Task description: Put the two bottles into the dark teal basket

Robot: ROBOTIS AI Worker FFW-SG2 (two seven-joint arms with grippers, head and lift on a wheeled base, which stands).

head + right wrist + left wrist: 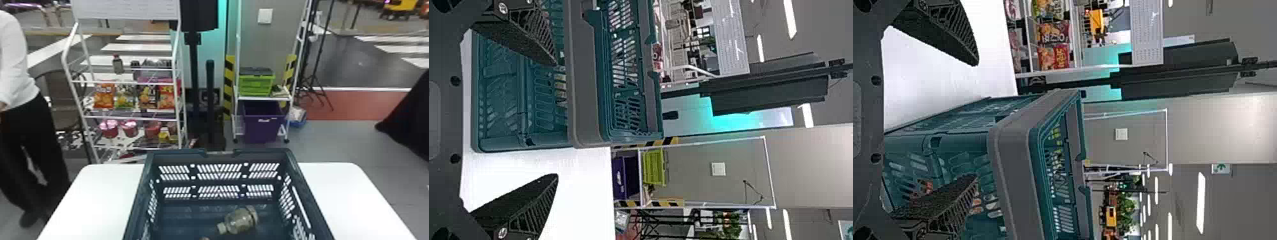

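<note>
The dark teal basket (219,154) stands on the white table, open side up. Inside, a clear bottle (239,221) lies on its side on the basket floor. A small brownish tip of another object peeks in beside it at the bottom edge, too little to identify. In the left wrist view my left gripper (976,120) is open and empty, close to the outside of the basket (1015,165). My right gripper (557,120), also open and empty, is at the basket's (586,75) other side, its fingers spread near the wall.
White table (344,191) surface extends on both sides of the basket. Beyond it stand a snack rack (127,115) and a shelf with a green crate (255,83) above a purple bin (262,124).
</note>
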